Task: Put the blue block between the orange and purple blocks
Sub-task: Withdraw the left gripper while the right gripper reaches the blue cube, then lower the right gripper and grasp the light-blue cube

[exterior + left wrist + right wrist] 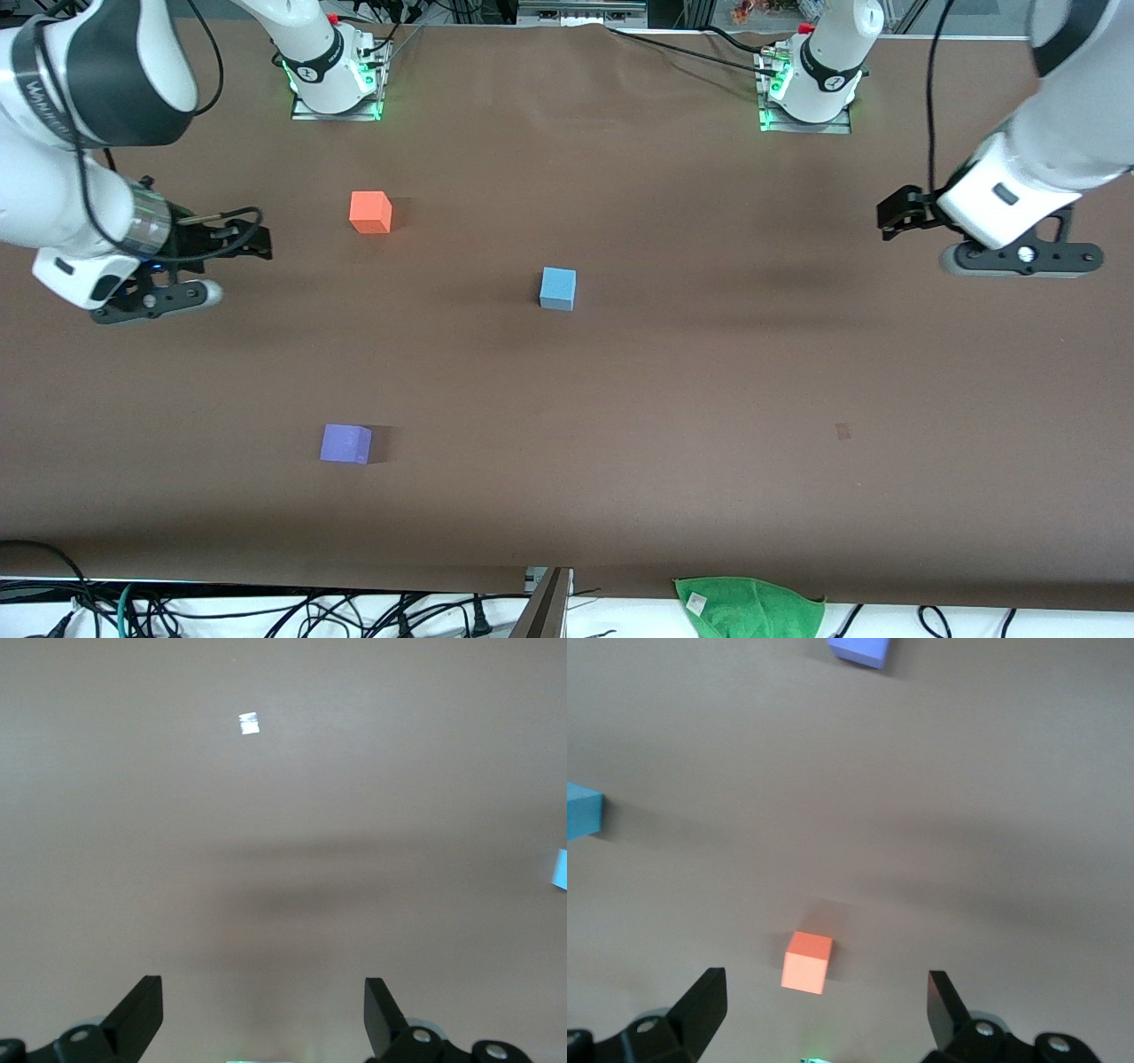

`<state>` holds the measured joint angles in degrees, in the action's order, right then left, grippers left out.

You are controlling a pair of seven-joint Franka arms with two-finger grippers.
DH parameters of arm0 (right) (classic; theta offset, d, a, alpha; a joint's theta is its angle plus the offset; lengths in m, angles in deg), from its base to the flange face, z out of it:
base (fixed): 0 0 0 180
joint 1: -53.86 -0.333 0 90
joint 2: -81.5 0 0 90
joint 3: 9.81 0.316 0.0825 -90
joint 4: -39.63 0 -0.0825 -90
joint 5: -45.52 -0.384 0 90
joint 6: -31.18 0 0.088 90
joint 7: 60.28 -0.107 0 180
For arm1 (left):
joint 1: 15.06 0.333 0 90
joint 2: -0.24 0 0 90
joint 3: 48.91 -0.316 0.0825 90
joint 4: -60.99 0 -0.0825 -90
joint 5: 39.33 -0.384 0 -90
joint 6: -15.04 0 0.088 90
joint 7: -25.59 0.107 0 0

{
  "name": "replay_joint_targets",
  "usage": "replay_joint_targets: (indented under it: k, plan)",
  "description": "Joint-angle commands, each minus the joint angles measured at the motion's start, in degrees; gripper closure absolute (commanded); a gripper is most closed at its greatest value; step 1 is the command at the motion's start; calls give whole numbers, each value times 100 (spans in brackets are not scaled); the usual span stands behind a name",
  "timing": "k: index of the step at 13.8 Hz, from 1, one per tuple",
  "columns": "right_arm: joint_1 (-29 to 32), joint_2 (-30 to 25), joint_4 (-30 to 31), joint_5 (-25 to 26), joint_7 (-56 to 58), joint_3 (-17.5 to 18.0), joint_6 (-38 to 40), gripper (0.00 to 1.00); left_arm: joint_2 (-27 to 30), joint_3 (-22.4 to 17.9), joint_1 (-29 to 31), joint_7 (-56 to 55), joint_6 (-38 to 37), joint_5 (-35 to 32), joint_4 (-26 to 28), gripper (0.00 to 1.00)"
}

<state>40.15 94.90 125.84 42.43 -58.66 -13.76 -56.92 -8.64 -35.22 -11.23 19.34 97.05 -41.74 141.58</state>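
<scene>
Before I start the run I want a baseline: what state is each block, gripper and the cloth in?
blue block: flat on the table, apart from the others, not held.
orange block: flat on the table, alone.
purple block: flat on the table, nearest the front camera.
left gripper: open, empty, over bare table.
right gripper: open, empty, above the orange block.
green cloth: crumpled at the table edge.

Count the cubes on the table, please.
3. The orange cube is farthest from the front camera, the purple cube is nearest to it, and the blue cube lies between them in depth, near the middle of the table. None seems hidden.
</scene>
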Motion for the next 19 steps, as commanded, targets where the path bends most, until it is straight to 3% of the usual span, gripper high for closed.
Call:
replay_joint_targets:
  k: [1, 3, 5, 10, 13, 19]
  plan:
    - [-543, 47, -96, 37, -1054, -1, -170, 0, 823, -242, 171, 641, 751, 285, 936, 0]
    - [-1132, 240, -96, 19, -1942, -1, -486, 0, 1291, -498, 136, 659, 1106, 294, 1676, 0]
    - [-1755, 486, -104, -7, -2900, -1, -960, 0, 1292, -700, -206, 660, 1071, 276, 1705, 0]
    - [-2759, 1277, -104, -7, -4650, -1, -2226, 0, 1213, -657, -225, 642, 1054, 241, 1574, 0]
    - [-3085, 1769, -113, -7, -5346, -1, -2973, 0, 1134, -639, -225, 624, 1071, 232, 1494, 0]
    - [-3349, 2438, -113, -192, -5550, -1, -3792, 0, 1143, -639, -216, 607, 1002, 232, 1494, 0]
